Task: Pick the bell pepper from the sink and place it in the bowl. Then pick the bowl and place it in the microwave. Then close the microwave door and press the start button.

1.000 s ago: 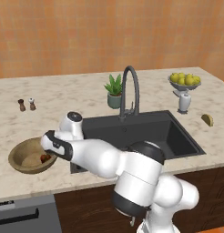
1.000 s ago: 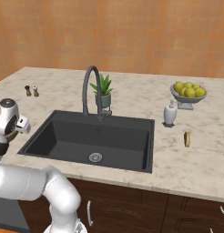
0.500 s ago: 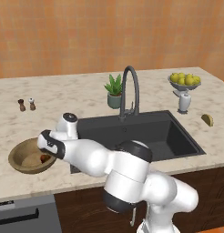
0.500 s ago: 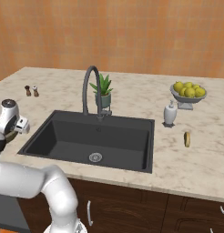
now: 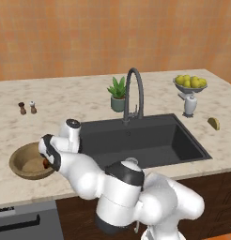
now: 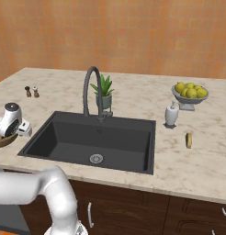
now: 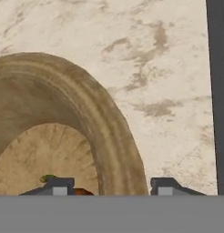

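The gripper (image 7: 109,185) sits low over the right-hand rim of the bowl (image 7: 104,136), one finger tip inside the rim and the other outside it, so the thick wooden wall stands between the two. The jaws are partly apart; whether the tips already press on the rim I cannot tell, since only their tops show at the 6 o'clock edge of the hand view.

The bell pepper (image 7: 79,191) lies inside the bowl, just beside the inner finger tip, with a scrap of green stem visible near it. In the left base view the bowl (image 5: 23,161) rests on the marble worktop (image 5: 80,98) at about 9 o'clock from the sink (image 5: 141,140), and a small red patch of the bell pepper (image 5: 45,163) shows at the bowl's right side, next to the arm's wrist. The dark basin has its drain near the front wall in the right base view, and the arched faucet (image 5: 134,93) rises at its 12 o'clock side.

A potted plant (image 5: 118,93) stands just beside the faucet. Two small shakers (image 5: 27,108) sit toward 10 o'clock from the sink. A grey fruit dish (image 5: 189,84) of yellow fruits stands at about 2 o'clock, with a white bottle (image 5: 190,104) near it.
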